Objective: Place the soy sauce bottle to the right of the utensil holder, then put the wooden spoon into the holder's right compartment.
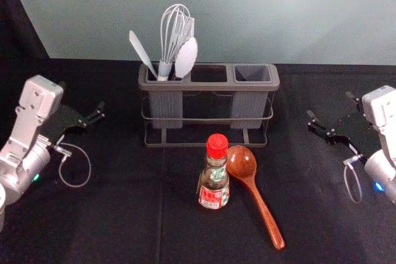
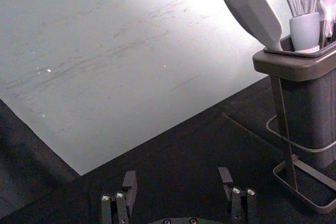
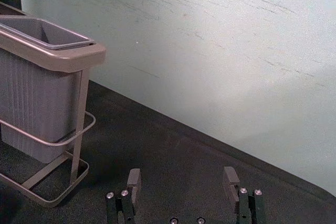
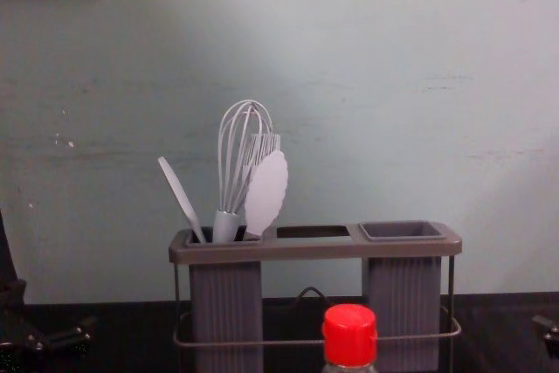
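In the head view, neither step is done: the bottle [image 1: 214,183] stands upright before the holder [image 1: 210,86], red-capped, dark, brightly labelled; the spoon [image 1: 256,195] lies just beside it, glossy reddish-brown.

Left wrist view: the left gripper [image 2: 177,176], left of the holder, has its jaws apart.

Right wrist view: the right gripper [image 3: 182,176], to its right, likewise spreads its jaws.

Chest view: the cap [image 4: 349,335] stands before the holder.

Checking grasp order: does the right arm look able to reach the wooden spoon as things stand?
Probably yes: the right gripper is open, nothing lies between it and the spoon's handle, and the bottle stands on the other side.
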Motion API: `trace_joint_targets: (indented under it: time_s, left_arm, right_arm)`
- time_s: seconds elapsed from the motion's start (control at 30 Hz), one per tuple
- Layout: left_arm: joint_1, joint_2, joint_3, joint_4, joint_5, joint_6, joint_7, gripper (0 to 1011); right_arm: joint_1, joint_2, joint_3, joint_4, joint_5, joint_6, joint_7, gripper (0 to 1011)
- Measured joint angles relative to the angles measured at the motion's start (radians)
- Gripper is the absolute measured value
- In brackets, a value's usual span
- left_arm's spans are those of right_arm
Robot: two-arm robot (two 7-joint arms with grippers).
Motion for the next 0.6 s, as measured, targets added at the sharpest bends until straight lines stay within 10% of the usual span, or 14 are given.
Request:
trace_joint_targets:
  time_s: [0.6]
  left_arm:
    - [0.000, 0.000, 0.000, 0.000, 0.000, 0.000, 0.000, 1011]
  right_arm:
    - [0.000, 0.000, 0.000, 0.000, 0.000, 0.000, 0.000, 1004]
